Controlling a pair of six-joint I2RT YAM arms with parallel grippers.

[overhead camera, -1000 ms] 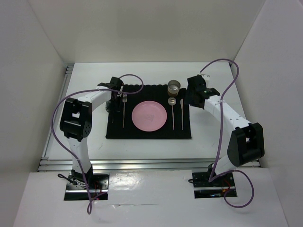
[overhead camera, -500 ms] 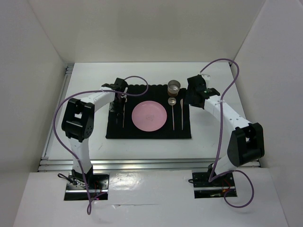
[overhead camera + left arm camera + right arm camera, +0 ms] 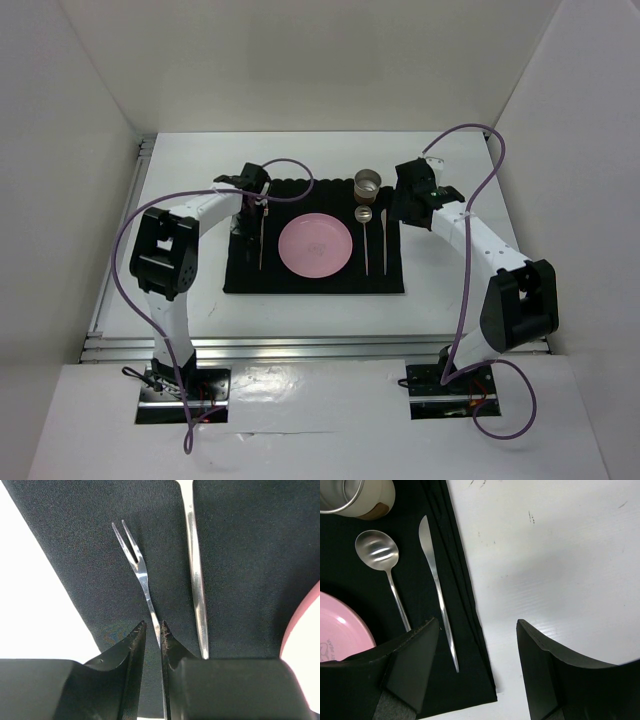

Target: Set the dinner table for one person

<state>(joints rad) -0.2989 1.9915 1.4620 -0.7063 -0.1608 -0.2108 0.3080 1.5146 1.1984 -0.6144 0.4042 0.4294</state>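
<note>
The white dinner table (image 3: 300, 312) bears a black ribbed placemat (image 3: 300, 282). On the mat lie a pink plate (image 3: 315, 246), a long fork (image 3: 262, 245) to its left, a spoon (image 3: 365, 232) and a knife (image 3: 383, 240) to its right, and a metal cup (image 3: 368, 184) at the back. My left gripper (image 3: 252, 205) is low over the mat's back left. In the left wrist view its jaws (image 3: 152, 625) stand narrowly apart around a small two-tine fork (image 3: 140, 570), which lies against the right finger. My right gripper (image 3: 479, 625) is open and empty over the mat's right edge.
White walls close in the table on three sides. Silver rails (image 3: 300, 345) run along the near edge. In the left wrist view the long fork's handle (image 3: 196, 580) lies just right of the small fork, with the plate's rim (image 3: 305, 640) beyond.
My left gripper moved slightly right over the mat's back left, and is still moving slowly. The right arm has not moved.
</note>
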